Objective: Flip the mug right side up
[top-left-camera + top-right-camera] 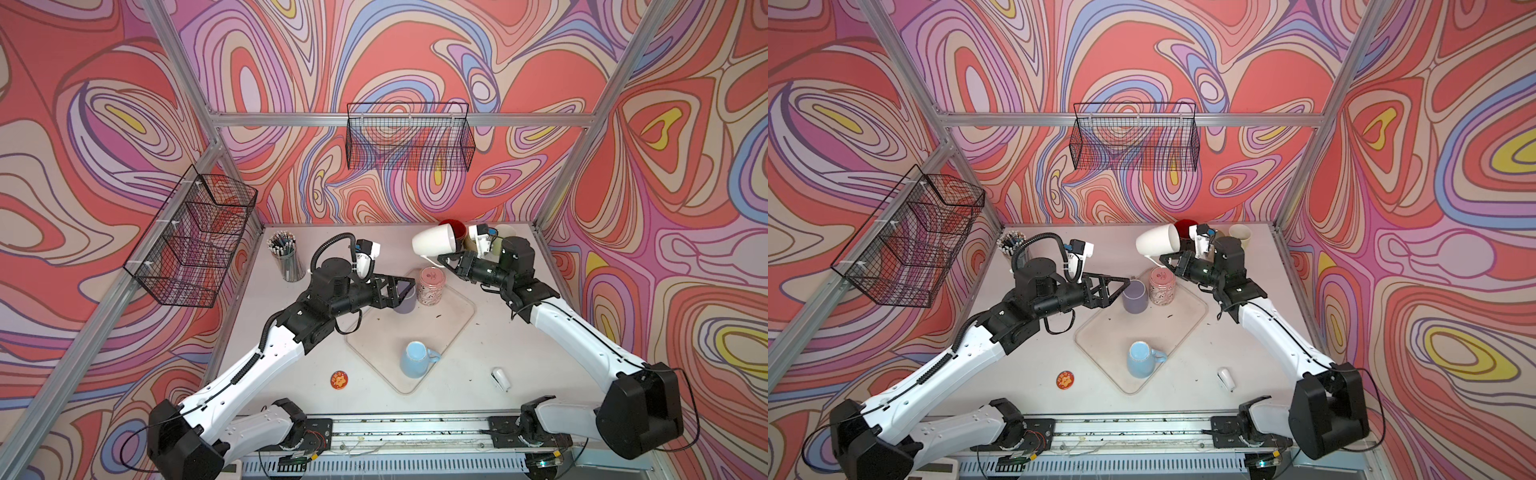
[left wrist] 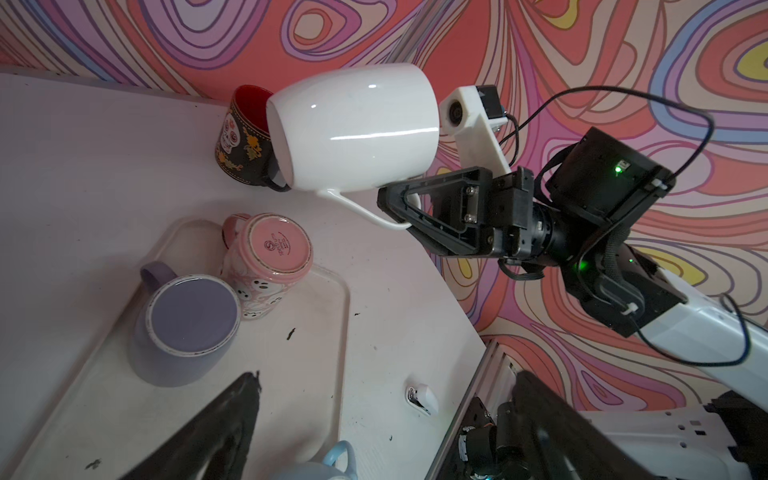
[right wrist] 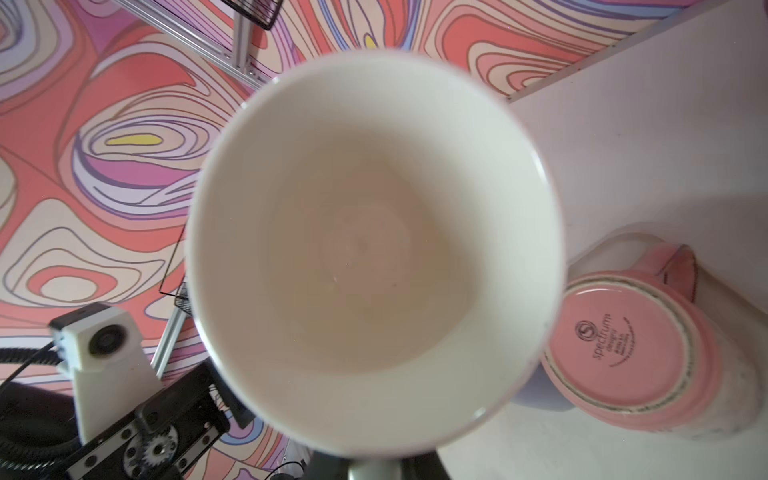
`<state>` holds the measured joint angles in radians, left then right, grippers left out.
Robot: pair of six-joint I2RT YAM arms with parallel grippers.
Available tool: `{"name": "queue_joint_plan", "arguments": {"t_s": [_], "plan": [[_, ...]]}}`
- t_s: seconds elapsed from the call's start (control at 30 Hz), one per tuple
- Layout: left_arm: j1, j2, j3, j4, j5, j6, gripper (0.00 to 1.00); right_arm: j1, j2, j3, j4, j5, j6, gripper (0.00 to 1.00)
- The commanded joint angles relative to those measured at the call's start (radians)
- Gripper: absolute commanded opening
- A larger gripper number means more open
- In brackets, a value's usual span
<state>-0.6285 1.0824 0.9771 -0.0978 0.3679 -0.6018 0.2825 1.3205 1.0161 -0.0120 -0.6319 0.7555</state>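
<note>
Mug (image 1: 432, 245), glossy white and rounded, hangs on its side above the table's (image 1: 498, 332) far right; your right gripper (image 1: 444, 258) pinches its thin handle (image 2: 357, 208) from the right. Left gripper (image 1: 1119, 294) gapes beside the lilac mug (image 1: 1134, 297).

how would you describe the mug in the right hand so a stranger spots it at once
Find the clear tray on the table and look just past its far corner. The white mug hangs in the air there, tipped sideways, its handle pinched by the right hand. It alone is plain white and off the table.
</note>
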Motion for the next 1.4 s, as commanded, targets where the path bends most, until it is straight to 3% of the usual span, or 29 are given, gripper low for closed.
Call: {"name": "queue_joint_plan", "arguments": {"t_s": [0.0,0.2,0.5,0.8,1.0,1.37], "plan": [[0.004,-0.058,0.005,-0.152,-0.082,0.088,0.99,-0.001,0.036,0.108,-0.16,0.068,-0.134,0.0],[0.005,-0.134,0.038,-0.344,-0.167,0.16,0.99,-0.001,0.147,0.287,-0.326,0.139,-0.208,0.0],[0.004,-0.247,0.0,-0.456,-0.223,0.226,0.98,0.001,0.321,0.524,-0.462,0.224,-0.265,0.0],[0.005,-0.32,-0.084,-0.409,-0.256,0.249,0.98,0.056,0.529,0.779,-0.618,0.408,-0.321,0.0],[0.004,-0.315,-0.08,-0.456,-0.329,0.279,0.98,0.102,0.64,0.914,-0.691,0.564,-0.358,0.0],[0.004,-0.291,-0.089,-0.469,-0.363,0.283,0.97,0.156,0.883,1.173,-0.79,0.794,-0.394,0.0]]}}
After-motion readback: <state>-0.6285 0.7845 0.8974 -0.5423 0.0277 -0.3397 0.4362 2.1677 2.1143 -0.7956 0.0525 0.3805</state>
